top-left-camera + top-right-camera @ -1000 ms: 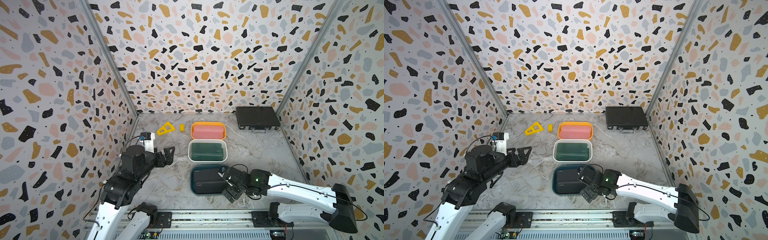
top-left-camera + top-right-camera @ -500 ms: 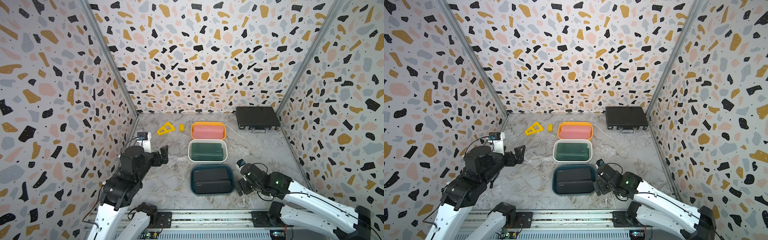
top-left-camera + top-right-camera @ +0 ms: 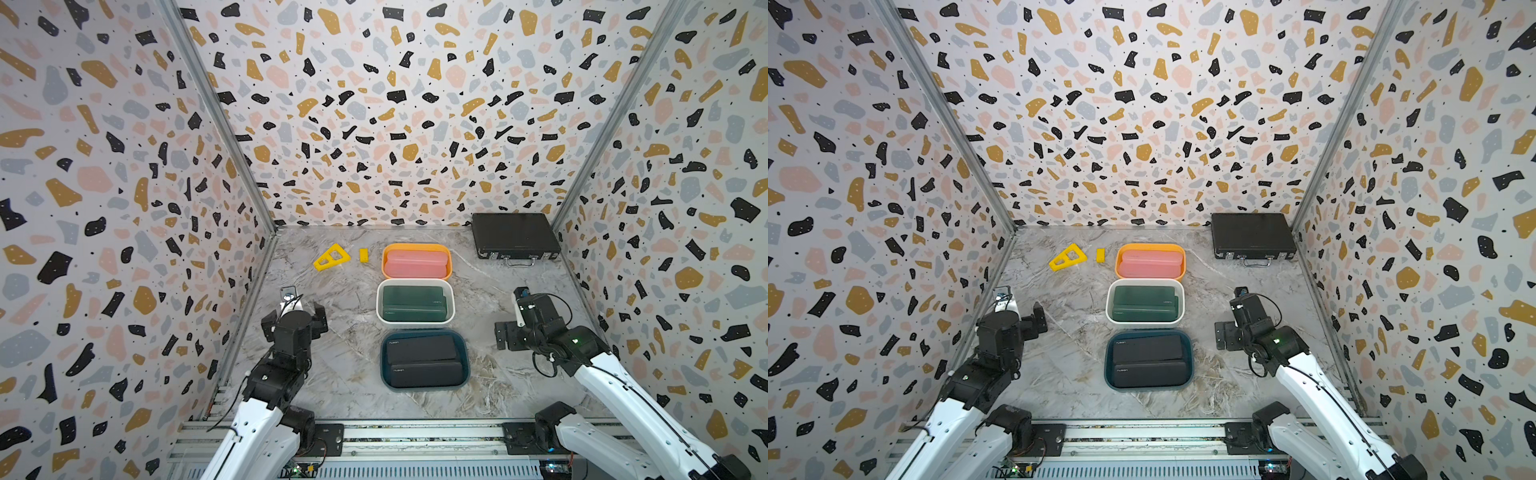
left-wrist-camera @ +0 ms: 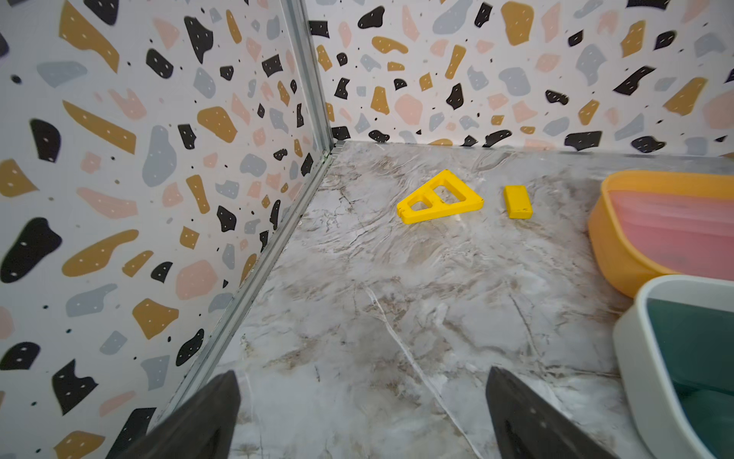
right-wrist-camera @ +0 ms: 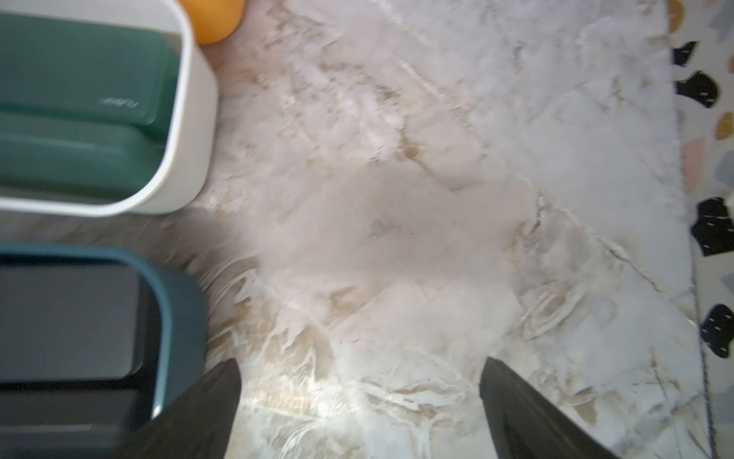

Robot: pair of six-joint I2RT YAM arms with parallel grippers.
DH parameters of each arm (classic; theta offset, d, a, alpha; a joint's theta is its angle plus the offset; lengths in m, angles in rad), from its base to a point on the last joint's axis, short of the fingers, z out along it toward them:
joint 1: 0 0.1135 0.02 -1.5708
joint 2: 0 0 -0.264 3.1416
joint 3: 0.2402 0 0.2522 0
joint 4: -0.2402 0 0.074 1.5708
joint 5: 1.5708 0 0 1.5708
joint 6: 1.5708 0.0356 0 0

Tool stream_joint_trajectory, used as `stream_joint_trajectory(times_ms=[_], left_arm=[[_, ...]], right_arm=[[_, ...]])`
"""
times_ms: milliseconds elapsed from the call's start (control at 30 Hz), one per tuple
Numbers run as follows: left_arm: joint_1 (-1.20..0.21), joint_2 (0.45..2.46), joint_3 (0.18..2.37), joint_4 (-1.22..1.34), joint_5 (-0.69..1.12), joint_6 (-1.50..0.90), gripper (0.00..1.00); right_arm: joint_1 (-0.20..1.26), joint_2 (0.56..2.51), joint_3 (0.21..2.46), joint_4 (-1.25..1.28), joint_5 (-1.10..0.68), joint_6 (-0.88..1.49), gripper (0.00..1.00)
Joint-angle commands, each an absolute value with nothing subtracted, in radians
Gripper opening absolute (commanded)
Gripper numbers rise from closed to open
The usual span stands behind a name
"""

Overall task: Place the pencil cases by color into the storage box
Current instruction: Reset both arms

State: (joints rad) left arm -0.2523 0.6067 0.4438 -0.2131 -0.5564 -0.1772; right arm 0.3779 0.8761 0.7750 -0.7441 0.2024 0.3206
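Pencil cases lie sorted in three storage boxes set in a row down the middle of the table (image 3: 345,374): pink cases (image 3: 415,264) in the orange box (image 3: 415,246) farthest back, green cases (image 3: 413,301) in the white box (image 3: 379,303), and black cases (image 3: 424,359) in the teal box (image 3: 466,361) nearest the arms. Two overlapping tops can be made out in each box; any beneath are hidden. No case lies loose on the marble.

Two yellow pieces sit left of the orange box, a triangular frame (image 3: 331,257) and a small block (image 3: 363,254), apart from each other. One black briefcase (image 3: 515,236) rests in the far right corner, seen in both top views only.

The left wrist view shows both yellow pieces and parts of the orange and white boxes, not the teal one. The right wrist view, blurred, shows the white and teal boxes, a sliver of orange and pale lettering on a green case.

The left gripper (image 4: 361,381) hangs released and empty close to the left wall; the right gripper (image 5: 359,369) is likewise spread wide, holding nothing, over bare marble between the boxes and the right wall – open table lies on both sides of the row
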Motion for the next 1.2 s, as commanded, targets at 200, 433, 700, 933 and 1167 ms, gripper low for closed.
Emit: stream_joint_trajectory(times_ms=[200, 433, 700, 933, 1167], left_arm=[[-0.067, 1.051, 0.178, 0.708, -0.488, -0.246, 1.00], [-0.051, 1.508, 0.215, 1.188, -0.270, -0.028, 0.99], [-0.033, 1.408, 0.324, 0.809, -0.187, -0.055, 1.00], [-0.032, 1.427, 0.311, 0.873, -0.192, -0.053, 1.00], [-0.032, 1.425, 0.313, 0.867, -0.183, -0.048, 1.00]], right_arm=[[0.071, 0.895, 0.683, -0.425, 0.368, 0.265, 0.99], [-0.093, 0.966, 0.414, 0.240, 0.295, 0.164, 0.99], [-0.097, 1.524, 0.165, 1.271, 0.032, 0.129, 0.99], [-0.037, 1.507, 0.369, 0.860, 0.010, 0.040, 0.99], [-0.035, 1.510, 0.358, 0.863, 0.030, 0.046, 1.00]])
